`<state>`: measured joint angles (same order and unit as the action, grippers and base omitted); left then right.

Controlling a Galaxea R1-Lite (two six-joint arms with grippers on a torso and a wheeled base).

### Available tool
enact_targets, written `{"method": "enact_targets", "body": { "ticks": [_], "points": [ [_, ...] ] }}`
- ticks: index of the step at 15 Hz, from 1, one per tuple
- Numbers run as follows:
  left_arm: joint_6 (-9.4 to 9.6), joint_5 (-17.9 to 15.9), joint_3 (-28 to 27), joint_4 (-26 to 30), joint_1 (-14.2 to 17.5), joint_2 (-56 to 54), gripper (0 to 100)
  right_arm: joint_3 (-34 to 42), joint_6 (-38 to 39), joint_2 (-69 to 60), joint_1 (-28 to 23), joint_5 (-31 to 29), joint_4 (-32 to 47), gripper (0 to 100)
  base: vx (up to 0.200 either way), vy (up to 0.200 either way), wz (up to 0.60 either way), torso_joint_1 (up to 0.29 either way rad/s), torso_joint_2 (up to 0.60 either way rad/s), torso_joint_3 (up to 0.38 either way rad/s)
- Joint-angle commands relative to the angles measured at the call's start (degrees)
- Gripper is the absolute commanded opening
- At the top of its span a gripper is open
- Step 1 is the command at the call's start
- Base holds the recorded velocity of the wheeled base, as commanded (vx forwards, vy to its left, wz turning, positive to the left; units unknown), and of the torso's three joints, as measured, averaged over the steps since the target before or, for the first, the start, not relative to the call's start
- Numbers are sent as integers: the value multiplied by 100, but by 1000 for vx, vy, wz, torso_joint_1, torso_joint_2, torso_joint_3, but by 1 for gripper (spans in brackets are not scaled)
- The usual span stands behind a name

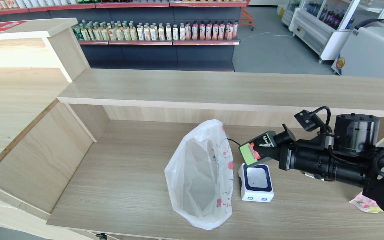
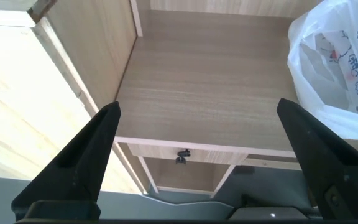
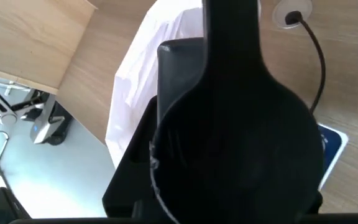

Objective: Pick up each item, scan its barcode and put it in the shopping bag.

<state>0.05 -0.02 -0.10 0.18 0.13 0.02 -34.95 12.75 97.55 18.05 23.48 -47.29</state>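
Observation:
My right gripper (image 1: 271,145) is shut on a small dark box (image 1: 255,149) with a green face and a red label. It holds the box in the air just above the white scanner (image 1: 256,182), whose glass window faces up. An open white plastic shopping bag (image 1: 200,173) stands right beside the scanner, on the robot's left of it. In the right wrist view the gripper's own black finger blocks most of the picture, with the bag (image 3: 132,87) and a corner of the scanner (image 3: 333,144) past it. My left gripper (image 2: 197,109) hangs open over the counter's front edge, near the bag (image 2: 340,68).
A pink packet (image 1: 364,203) lies on the counter (image 1: 125,186) at the far right. A raised ledge (image 1: 212,90) runs along the back and a wooden side wall (image 1: 42,156) closes the left. The scanner's cable (image 3: 316,50) trails toward the back wall.

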Motion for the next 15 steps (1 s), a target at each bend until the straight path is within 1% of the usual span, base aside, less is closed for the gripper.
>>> {"method": "enact_targets", "body": {
  "ticks": [1,3,7,9,11,15],
  "points": [
    [-5,2,1,-1,4,-2,100,-100,-1,150,181,-1,-17,0,0,0,0,0,0,0],
    [-5,2,1,-1,4,-2,100,-108,-1,344,330,-1,-9,0,0,0,0,0,0,0],
    [-5,2,1,-1,4,-2,100,-196,-36,994,339,-19,-44,0,0,0,0,0,0,0],
    [-5,2,1,-1,4,-2,100,-284,-115,1267,462,-28,-220,0,0,0,0,0,0,0],
    [-5,2,1,-1,4,-2,100,-539,-405,1557,603,-19,-369,0,0,0,0,0,0,0],
    [-5,2,1,-1,4,-2,100,-1014,-1266,2383,629,-10,-430,0,0,0,0,0,0,0]
  ]
}}
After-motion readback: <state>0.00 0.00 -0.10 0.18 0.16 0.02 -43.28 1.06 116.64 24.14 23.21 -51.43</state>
